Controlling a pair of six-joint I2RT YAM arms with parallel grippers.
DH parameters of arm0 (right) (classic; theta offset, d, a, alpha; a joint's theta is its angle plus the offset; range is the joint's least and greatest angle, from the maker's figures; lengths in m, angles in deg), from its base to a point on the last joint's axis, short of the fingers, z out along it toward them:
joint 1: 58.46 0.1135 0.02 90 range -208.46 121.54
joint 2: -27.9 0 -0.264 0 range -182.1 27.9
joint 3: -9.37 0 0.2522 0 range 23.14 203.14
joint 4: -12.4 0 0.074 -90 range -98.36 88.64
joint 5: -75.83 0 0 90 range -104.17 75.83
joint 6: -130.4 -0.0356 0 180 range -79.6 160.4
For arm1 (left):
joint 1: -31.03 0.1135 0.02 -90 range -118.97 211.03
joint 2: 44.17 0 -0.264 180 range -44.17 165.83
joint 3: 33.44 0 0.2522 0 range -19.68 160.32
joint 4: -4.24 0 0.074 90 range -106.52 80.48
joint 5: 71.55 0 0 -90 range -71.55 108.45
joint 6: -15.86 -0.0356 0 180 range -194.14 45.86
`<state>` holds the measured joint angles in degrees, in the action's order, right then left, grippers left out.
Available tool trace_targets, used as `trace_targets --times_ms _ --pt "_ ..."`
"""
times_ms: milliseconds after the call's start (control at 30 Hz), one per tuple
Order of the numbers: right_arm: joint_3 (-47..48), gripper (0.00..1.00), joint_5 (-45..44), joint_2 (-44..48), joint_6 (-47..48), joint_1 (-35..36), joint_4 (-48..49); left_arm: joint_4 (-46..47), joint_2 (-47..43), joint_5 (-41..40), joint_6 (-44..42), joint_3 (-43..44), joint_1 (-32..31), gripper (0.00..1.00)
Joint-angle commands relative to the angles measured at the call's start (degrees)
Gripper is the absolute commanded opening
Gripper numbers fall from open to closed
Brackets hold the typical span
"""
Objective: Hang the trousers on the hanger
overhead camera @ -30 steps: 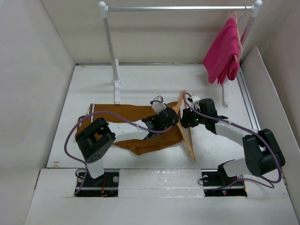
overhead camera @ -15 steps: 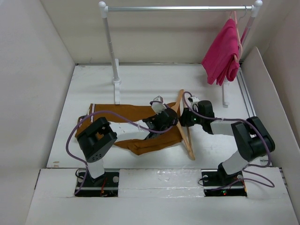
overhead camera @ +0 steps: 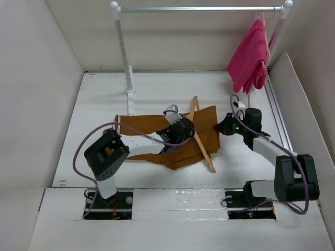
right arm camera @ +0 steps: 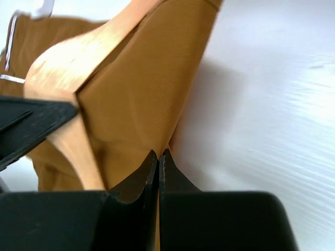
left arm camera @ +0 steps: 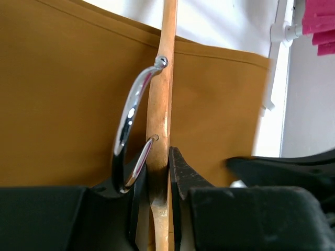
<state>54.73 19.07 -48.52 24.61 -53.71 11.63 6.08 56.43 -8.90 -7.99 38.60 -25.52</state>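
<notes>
Seemingly right hand [right arm camera: 159, 155] pinches trousers [right arm camera: 146, 89] edge; hanger [right arm camera: 55, 68] partly covered.

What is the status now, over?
Left end effector shut on hanger. Right end effector shut on trousers edge. Hanger lies across trousers. No obstruction seen.

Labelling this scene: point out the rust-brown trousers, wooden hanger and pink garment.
rust-brown cloth trousers [overhead camera: 208, 125]: top view, right-hand flap.
slim tan wooden hanger [left arm camera: 158, 112]: left wrist view, wooden bar beside the hook.
bright pink garment [overhead camera: 251, 57]: top view, hanging middle.
</notes>
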Motion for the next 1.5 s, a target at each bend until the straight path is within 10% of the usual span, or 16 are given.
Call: trace_targets --times_ms 0,967,1233,1467 --pt "3.82 0.00 -0.54 3.29 3.92 -5.62 -4.46 -10.85 -1.45 -3.23 -7.43 -4.31 0.74 0.00" --pt "16.83 0.00 -5.02 -12.52 11.93 -16.44 -11.68 -16.03 -16.49 -7.63 -37.31 -6.26 1.27 0.00" --pt "13.77 0.00 -6.33 -11.65 10.96 -13.64 -10.62 -17.07 -15.87 -8.58 -33.46 -1.60 0.75 0.00" --pt "12.17 0.77 -6.78 0.70 13.24 -10.12 -17.73 -25.34 -18.59 -15.36 -30.47 9.73 -1.45 0.00"
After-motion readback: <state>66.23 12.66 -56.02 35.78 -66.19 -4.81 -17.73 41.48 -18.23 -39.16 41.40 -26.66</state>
